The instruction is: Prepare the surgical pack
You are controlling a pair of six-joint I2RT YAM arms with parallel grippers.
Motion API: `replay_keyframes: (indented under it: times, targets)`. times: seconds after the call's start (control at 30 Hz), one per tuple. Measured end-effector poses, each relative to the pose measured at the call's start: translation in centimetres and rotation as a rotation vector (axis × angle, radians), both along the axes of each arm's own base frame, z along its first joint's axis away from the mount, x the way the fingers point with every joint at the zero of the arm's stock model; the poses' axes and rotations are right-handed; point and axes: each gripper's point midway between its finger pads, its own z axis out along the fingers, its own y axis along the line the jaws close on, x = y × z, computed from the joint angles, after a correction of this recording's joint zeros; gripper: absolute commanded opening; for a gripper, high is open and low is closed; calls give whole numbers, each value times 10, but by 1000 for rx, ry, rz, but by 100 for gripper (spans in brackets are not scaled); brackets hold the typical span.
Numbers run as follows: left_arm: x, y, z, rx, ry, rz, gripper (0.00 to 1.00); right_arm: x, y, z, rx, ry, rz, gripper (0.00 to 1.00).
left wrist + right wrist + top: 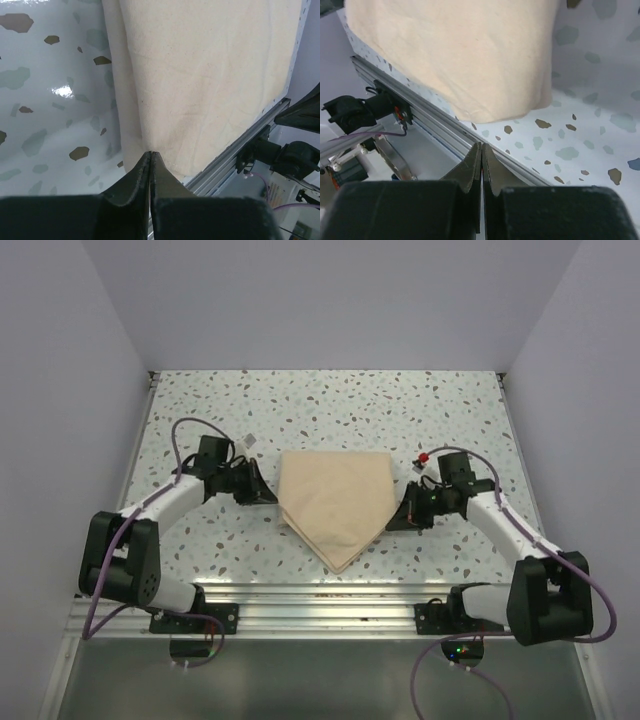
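Observation:
The surgical pack (335,502) lies in the middle of the speckled table as a folded tan cloth bundle, its point toward the near edge. Whatever is inside is hidden by the cloth. My left gripper (272,496) sits low at the bundle's left side. In the left wrist view the left gripper (151,153) is shut, its tips right at the edge of the tan cloth (200,75) with nothing showing between them. My right gripper (392,520) is by the bundle's right side. The right wrist view has the right gripper (481,145) shut and empty, a short gap from the cloth (465,55).
A ribbed aluminium rail (320,595) runs along the table's near edge, just below the bundle's point. White walls close the table on the left, right and back. Speckled tabletop (330,405) stretches behind the bundle.

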Motion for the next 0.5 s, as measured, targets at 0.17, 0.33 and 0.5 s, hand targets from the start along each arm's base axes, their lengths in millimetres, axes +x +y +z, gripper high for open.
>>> replay_keyframes:
  times: [0.17,0.33,0.5]
  targets:
    - [6,4,24,20,-68,13,15,37,-9,27,-80,-81,-33,0]
    - [22,11,37,72,-107,56,6,67,-49,23,-278,-97,-166,1]
    - [36,21,47,144,-151,86,14,73,-67,-1,-351,-6,-209,3]
